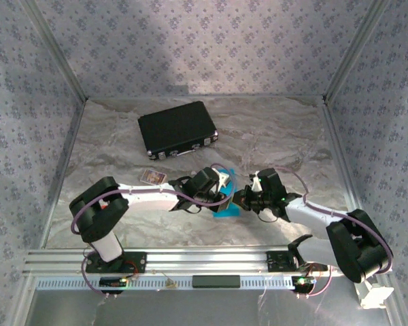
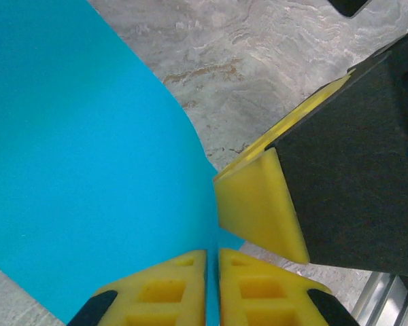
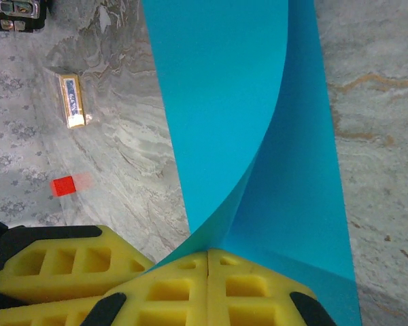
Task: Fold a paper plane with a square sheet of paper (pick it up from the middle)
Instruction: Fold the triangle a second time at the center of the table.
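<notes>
Mid-table, just in front of my two bases, both my arms meet nose to nose over the square sheet of paper (image 1: 226, 210). My left gripper (image 2: 213, 265) has its yellow pads (image 2: 170, 285) slightly apart w/ a thin blue sliver of the sheet's edge between them, so it's not pinched tight on the paper. My right gripper (image 3: 208, 265) is shut: pads hard together, the cyan sheet running straight out of the seam btw them. In the left wrist view one of the right gripper's pads (image 2: 258, 204) sits just beside my left fingertips. Touching or a hair apart, can't tell.

Paper itself is bright cyan, plain, no print. From the right wrist cam it rises away from the pads in two layers, one curling over the other in a soft bend, not a sharp crease. From the left wrist cam it spreads as a broad curved sheet to the left, w/ the marbled table (image 2: 272, 61) showing past its edge. From the top cam a small cyan patch shows under the grippers, low against the table.

Elsewhere, the black case (image 1: 177, 129) lies toward the far side, well apart from the paper. The small printed card (image 1: 151, 176) lies btw the case and my left forearm. The red block (image 3: 63, 185) lies on the table near the card.
</notes>
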`<state>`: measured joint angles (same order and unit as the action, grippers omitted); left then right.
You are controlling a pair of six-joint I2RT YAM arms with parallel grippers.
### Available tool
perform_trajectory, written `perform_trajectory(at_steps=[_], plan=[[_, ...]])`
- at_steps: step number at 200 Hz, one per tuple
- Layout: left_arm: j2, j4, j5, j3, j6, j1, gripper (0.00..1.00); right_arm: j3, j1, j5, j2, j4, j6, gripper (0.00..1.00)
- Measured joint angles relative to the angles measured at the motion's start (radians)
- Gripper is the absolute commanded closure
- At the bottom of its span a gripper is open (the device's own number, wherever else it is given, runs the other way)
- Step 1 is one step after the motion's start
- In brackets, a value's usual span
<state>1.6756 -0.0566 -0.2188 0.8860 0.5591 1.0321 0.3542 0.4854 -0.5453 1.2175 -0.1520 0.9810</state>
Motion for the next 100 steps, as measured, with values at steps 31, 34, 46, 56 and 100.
perform_trajectory(at_steps=[31,34,46,56,100], plan=[[0.002,0.0,-0.003,0.0,0.0,0.0,0.9,0.0,0.0,0.0,0.001,-0.01,0.003,1.0],[0.002,0.0,-0.003,0.0,0.0,0.0,0.91,0.0,0.0,0.0,0.001,-0.011,0.003,1.0],[0.002,0.0,-0.006,0.0,0.002,0.0,0.97,0.0,0.0,0.0,0.002,-0.012,0.003,1.0],[0.002,0.0,-0.006,0.0,0.0,-0.002,1.0,0.0,0.0,0.0,0.003,-0.013,0.003,1.0],[0.002,-0.001,-0.018,0.0,0.004,-0.011,1.0,0.002,0.001,0.049,0.003,0.044,-0.004,1.0]])
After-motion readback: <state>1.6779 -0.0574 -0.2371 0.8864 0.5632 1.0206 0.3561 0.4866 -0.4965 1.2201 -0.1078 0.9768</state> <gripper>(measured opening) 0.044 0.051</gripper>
